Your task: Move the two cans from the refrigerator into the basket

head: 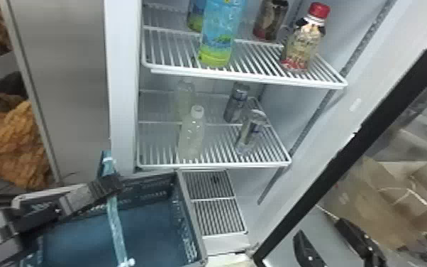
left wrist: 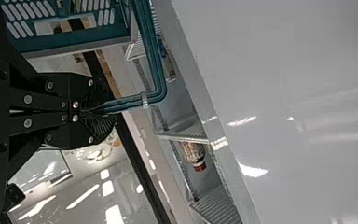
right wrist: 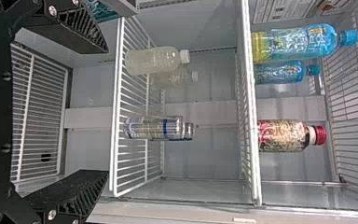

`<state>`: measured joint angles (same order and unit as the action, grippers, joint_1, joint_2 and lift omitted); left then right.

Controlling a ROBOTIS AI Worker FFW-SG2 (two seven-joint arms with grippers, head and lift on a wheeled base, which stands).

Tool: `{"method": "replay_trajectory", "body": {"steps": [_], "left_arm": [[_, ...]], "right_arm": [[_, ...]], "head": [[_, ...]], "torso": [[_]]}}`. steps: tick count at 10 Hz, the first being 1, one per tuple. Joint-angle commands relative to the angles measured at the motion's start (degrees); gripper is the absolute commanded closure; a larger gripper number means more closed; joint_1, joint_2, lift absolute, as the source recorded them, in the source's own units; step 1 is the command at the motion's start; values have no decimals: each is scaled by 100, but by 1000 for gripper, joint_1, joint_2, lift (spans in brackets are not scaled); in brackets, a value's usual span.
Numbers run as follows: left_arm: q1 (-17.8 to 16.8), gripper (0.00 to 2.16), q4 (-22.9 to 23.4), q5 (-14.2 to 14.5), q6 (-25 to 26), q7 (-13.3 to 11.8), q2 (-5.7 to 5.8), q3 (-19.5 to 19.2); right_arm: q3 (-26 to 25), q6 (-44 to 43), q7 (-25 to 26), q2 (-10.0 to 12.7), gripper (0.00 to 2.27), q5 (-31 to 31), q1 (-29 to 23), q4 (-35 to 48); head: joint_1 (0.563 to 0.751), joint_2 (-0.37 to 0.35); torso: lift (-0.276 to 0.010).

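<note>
Two silver cans stand one behind the other on the refrigerator's middle shelf: the front can (head: pixel 249 133) and the rear can (head: pixel 236 104). From the right wrist, the front can (right wrist: pixel 151 128) largely covers the rear can (right wrist: pixel 189 131). My left gripper (head: pixel 111 184) is shut on the handle of the blue basket (head: pixel 191 227), whose visible floor holds nothing. The left wrist view has this gripper (left wrist: pixel 106 109) closed around the handle's band. My right gripper (head: pixel 319 229) is low at the right, below the cans' shelf; its fingers (right wrist: pixel 107 111) stand wide apart with nothing between them.
Two clear bottles, the front one (head: pixel 191 135), stand left of the cans. Blue bottles (head: pixel 220 35) and a red-capped bottle (head: pixel 303 44) occupy the shelf above (head: pixel 244 75). The refrigerator's black-edged door (head: pixel 351 145) stands open at the right.
</note>
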<state>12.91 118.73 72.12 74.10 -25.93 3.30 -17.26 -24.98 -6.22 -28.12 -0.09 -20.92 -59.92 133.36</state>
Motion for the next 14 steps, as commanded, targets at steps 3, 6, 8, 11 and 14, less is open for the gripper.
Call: {"method": "replay_trajectory", "body": {"steps": [3, 6, 8, 11, 14], "left_arm": [[16, 1211, 3, 20, 0, 0, -14, -11], [16, 1210, 3, 20, 0, 0, -14, -11], [16, 1210, 3, 32, 0, 9, -14, -11], [30, 1210, 3, 32, 0, 9, -14, -11], [2, 1210, 3, 43, 0, 9, -14, 12]], "right_arm": [[19, 3, 0, 14, 119, 12, 30, -26], [19, 3, 0, 14, 119, 46, 86, -68], [19, 3, 0, 14, 119, 138, 213, -138], [42, -11, 44, 14, 119, 252, 621, -434], [64, -25, 52, 14, 117, 515, 1282, -1010]], "head": [[695, -350], [695, -350], [695, -350], [695, -350], [695, -350]], "torso": [[-219], [-219], [-219], [-219], [-219]]}}
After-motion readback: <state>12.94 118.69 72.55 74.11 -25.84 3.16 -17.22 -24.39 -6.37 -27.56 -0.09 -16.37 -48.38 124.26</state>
